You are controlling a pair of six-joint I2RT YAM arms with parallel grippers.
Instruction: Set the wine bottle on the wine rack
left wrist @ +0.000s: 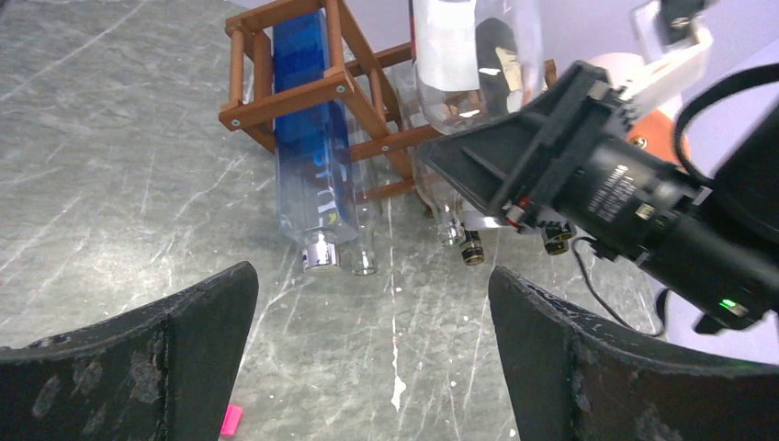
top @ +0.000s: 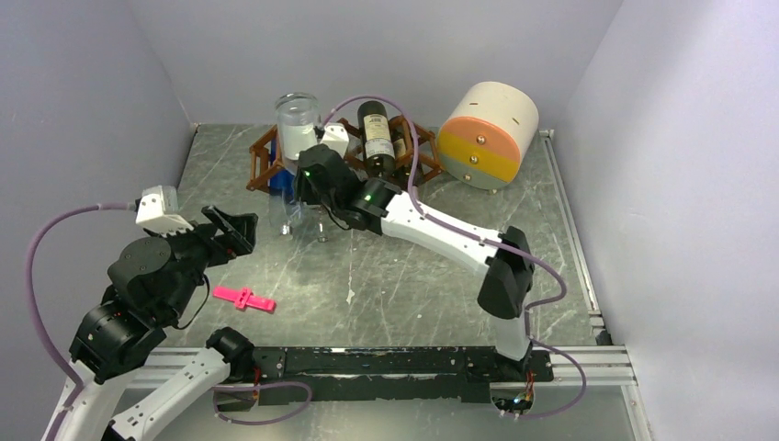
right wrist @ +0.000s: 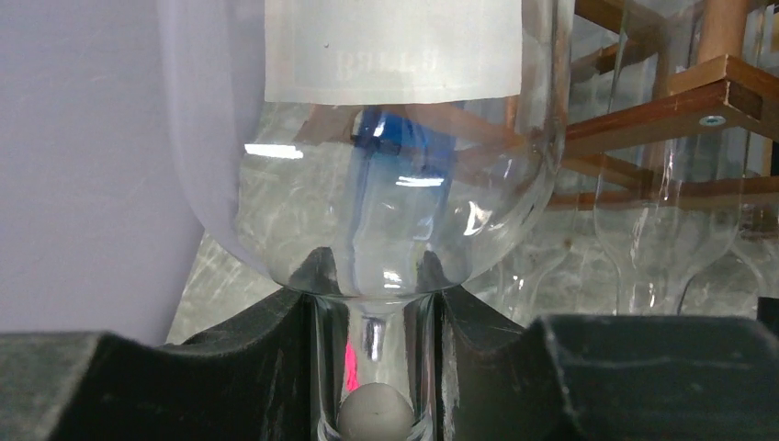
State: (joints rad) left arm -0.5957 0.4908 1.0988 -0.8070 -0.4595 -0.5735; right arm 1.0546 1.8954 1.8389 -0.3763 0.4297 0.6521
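Observation:
The clear glass wine bottle [top: 297,121] with a white label is held above the left part of the reddish-brown wooden wine rack [top: 265,165], its base pointing up and away. My right gripper [top: 309,165] is shut on its neck; in the right wrist view the neck [right wrist: 377,340] sits tight between the two black fingers, and the bottle's body [right wrist: 386,202] fills the frame. The rack [left wrist: 285,92] and the held bottle [left wrist: 459,64] also show in the left wrist view. My left gripper [left wrist: 372,303] is open and empty, high over the table in front of the rack.
The rack holds a blue bottle [left wrist: 308,147], a dark labelled bottle [top: 375,133] and clear bottles with necks toward me [left wrist: 363,248]. A cream, orange and yellow cylinder [top: 487,133] lies at the back right. A pink piece [top: 244,299] lies near the left arm.

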